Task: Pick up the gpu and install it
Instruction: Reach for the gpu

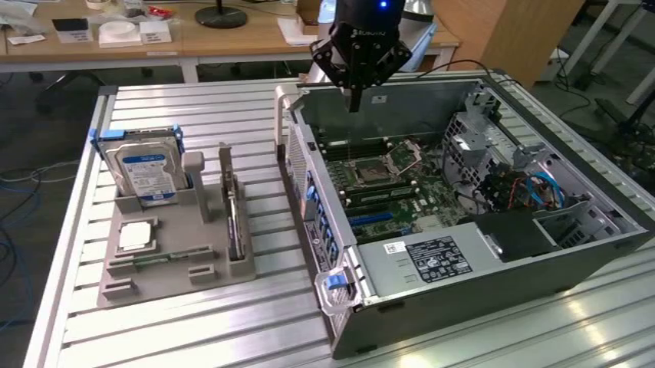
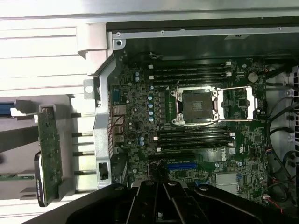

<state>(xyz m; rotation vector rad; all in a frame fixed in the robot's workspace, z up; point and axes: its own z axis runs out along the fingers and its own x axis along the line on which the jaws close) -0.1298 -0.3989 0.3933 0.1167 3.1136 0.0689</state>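
Tool (image 1: 355,106) closed, empty, above open case (image 1: 511,295).

The gripper (image 1: 355,106) is black (white lettering (image 1: 364,33), blue light (image 1: 382,4)).

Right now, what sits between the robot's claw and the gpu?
In the exterior view, a strip of slatted table and the open computer case's wall separate the gripper from the gpu in its grey holder.

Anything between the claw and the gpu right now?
Nothing visible sits over the gpu, standing on edge in its holder. The case wall lies between it and the claw above the motherboard.
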